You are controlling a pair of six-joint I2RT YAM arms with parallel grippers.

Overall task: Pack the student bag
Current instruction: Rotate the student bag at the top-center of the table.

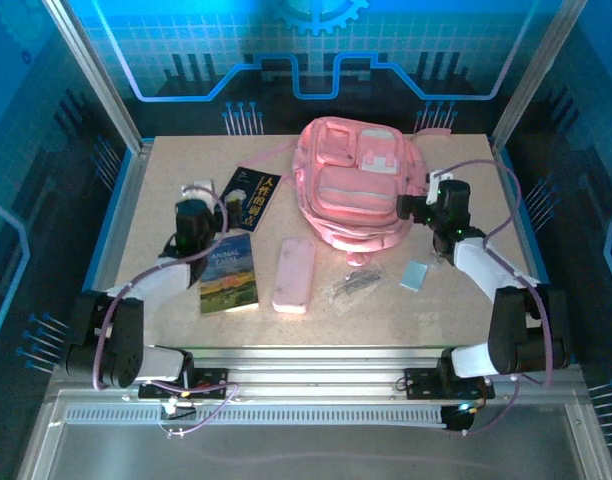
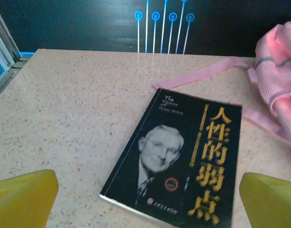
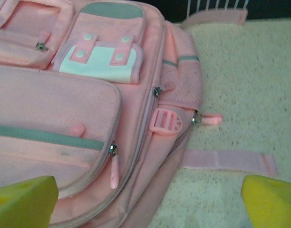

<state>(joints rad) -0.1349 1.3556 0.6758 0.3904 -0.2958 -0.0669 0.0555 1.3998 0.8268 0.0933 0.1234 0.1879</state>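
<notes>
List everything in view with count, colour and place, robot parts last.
student bag: one, pink, far centre of table
black book: one, black with gold lettering, left of the bag
landscape book: one, blue-green cover, near left
pencil case: one, pink, right of the landscape book
clear packet: one, transparent, in front of the bag
small pad: one, pale blue, right of the packet
table: one, speckled beige, under everything
left gripper: one, yellow-tipped, open, beside the black book
right gripper: one, yellow-tipped, open, at the bag's right side

Black book (image 1: 250, 194), landscape book (image 1: 229, 272), pencil case (image 1: 294, 274)
</notes>
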